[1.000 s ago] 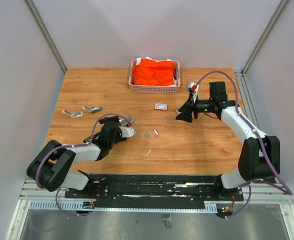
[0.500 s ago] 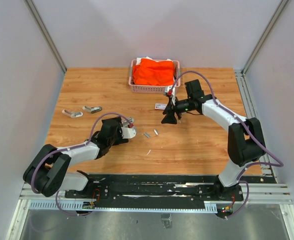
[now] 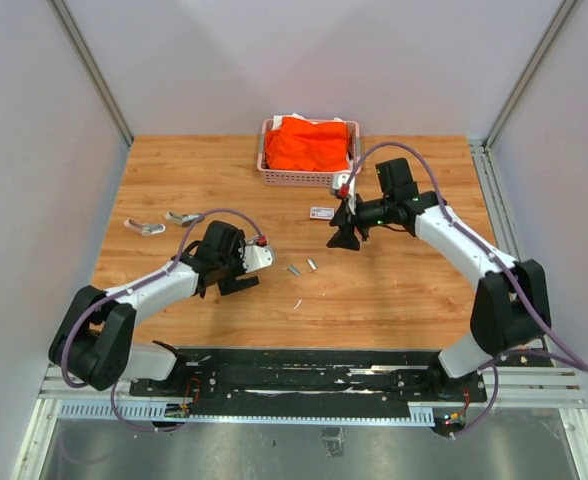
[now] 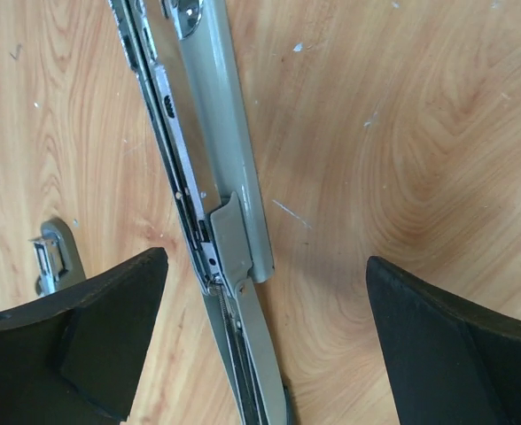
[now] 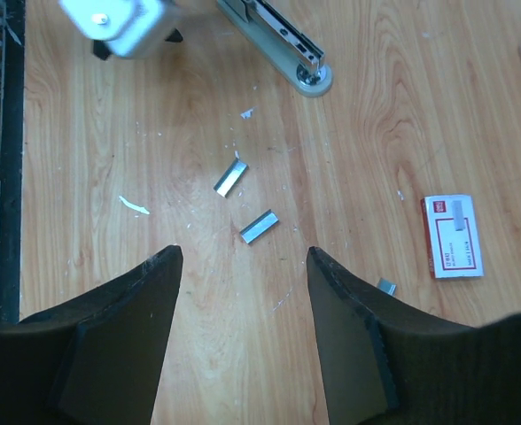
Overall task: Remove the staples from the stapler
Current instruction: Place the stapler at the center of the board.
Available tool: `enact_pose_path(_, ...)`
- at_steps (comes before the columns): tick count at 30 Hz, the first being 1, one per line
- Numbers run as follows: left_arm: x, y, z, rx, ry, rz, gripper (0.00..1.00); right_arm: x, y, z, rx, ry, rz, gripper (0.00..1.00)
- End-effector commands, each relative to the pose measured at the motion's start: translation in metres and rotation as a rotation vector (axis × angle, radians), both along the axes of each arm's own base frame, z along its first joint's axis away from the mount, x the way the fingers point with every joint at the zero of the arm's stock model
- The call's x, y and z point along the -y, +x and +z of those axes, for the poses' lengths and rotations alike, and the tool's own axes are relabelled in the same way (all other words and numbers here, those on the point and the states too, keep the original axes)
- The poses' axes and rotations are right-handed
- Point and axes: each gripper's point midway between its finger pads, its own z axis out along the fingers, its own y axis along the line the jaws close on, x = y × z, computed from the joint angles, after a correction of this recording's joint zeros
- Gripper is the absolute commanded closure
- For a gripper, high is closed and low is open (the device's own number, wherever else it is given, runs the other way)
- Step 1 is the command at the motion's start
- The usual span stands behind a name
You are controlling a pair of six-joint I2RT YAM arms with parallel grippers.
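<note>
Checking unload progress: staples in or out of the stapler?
At least some out: staples lie loose on the table, clear of the stapler. Any left inside: cannot tell.

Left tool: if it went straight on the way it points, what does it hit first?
The stapler. It lies opened out on the table, right between the jaws of the open left tool. Depth is unclear from the wrist view.

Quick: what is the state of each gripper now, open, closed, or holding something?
Left gripper: open, holding nothing; long grey metal stapler lies between its fingers.
Right gripper: open, holding nothing; short silvery staple strips lie loose nearby.
</note>
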Motion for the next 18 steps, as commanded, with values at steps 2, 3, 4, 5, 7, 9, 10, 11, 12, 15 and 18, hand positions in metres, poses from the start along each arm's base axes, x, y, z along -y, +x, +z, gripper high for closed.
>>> enact_pose_path(2, -0.005, -0.007, -0.003, -0.159, -0.046, 0.085, 0.05, 0.010, -0.032, 0.031, 0.108, 0.013, 0.035, 0.40)
enact_pose_path(3, -0.007, -0.004, -0.002, -0.168, -0.052, 0.099, 0.06, 0.012, -0.035, 0.035, 0.124, 0.017, 0.036, 0.40)
enact_pose_path(4, -0.009, -0.002, -0.002, -0.179, -0.057, 0.114, 0.07, 0.014, -0.039, 0.037, 0.138, 0.018, 0.037, 0.40)
enact_pose_path(5, -0.010, -0.001, -0.001, -0.194, -0.069, 0.120, 0.08, 0.015, -0.042, 0.039, 0.150, 0.020, 0.039, 0.39)
enact_pose_path(7, -0.009, 0.002, 0.000, -0.211, -0.095, 0.132, 0.10, 0.018, -0.046, 0.041, 0.175, 0.026, 0.041, 0.39)
enact_pose_path(9, -0.009, 0.004, -0.001, -0.225, -0.100, 0.140, 0.12, 0.019, -0.049, 0.043, 0.200, 0.034, 0.040, 0.39)
enact_pose_path(10, -0.009, 0.005, -0.001, -0.233, -0.102, 0.147, 0.14, 0.019, -0.049, 0.044, 0.208, 0.037, 0.038, 0.38)
enact_pose_path(11, -0.009, 0.006, -0.002, -0.246, -0.106, 0.153, 0.15, 0.020, -0.049, 0.043, 0.213, 0.039, 0.036, 0.38)
enact_pose_path(12, -0.009, 0.007, -0.003, -0.257, -0.109, 0.160, 0.17, 0.020, -0.049, 0.043, 0.214, 0.039, 0.037, 0.38)
enact_pose_path(15, -0.010, 0.011, -0.005, -0.286, -0.111, 0.177, 0.26, 0.021, -0.049, 0.041, 0.207, 0.046, 0.039, 0.39)
enact_pose_path(18, -0.015, 0.016, -0.009, -0.312, -0.113, 0.202, 0.35, 0.022, -0.049, 0.039, 0.203, 0.053, 0.040, 0.39)
